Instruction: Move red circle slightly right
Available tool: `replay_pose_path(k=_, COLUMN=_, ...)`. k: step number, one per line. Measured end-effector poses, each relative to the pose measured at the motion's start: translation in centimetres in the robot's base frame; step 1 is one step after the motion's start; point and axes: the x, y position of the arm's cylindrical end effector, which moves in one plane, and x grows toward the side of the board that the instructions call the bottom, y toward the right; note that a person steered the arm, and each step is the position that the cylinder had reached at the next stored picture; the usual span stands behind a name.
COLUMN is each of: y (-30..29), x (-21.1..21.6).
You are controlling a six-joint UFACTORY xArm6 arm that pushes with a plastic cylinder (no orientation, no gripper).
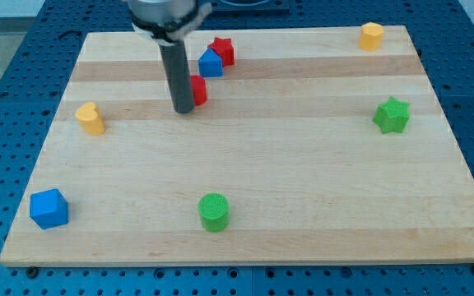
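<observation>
Rod from the view's top comes straight down, a dark matte cylinder under a wider grey housing, and my tip rests on the counter just at the left side of the red circle. That block sits in the upper left part of the counter, half hidden behind the rod, so whether tip and block touch I cannot tell. No jaws belong to this arm; the rod ends plain and holds nothing. Just above and to the right of the red circle stands a blue block with a peaked top, and touching its upper right is a red star. Counter is pale wood in long planks with visible grain, lying on a blue perforated base. All blocks look like smooth plastic. A yellow heart stands near the left edge, a blue cube at the lower left corner, a green cylinder near the bottom middle with a plain top, a green star at the right, and a yellow hexagon-like block at the upper right corner.
</observation>
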Motion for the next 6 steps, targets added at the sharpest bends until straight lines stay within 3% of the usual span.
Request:
replay_pose_path(k=2, y=-3.5, x=0.7)
replay_pose_path(k=3, y=-4.6, x=-0.9)
replay_pose_path(k=5, y=1.9, x=-3.9)
replay_pose_path(k=6, y=1.7, x=-3.0)
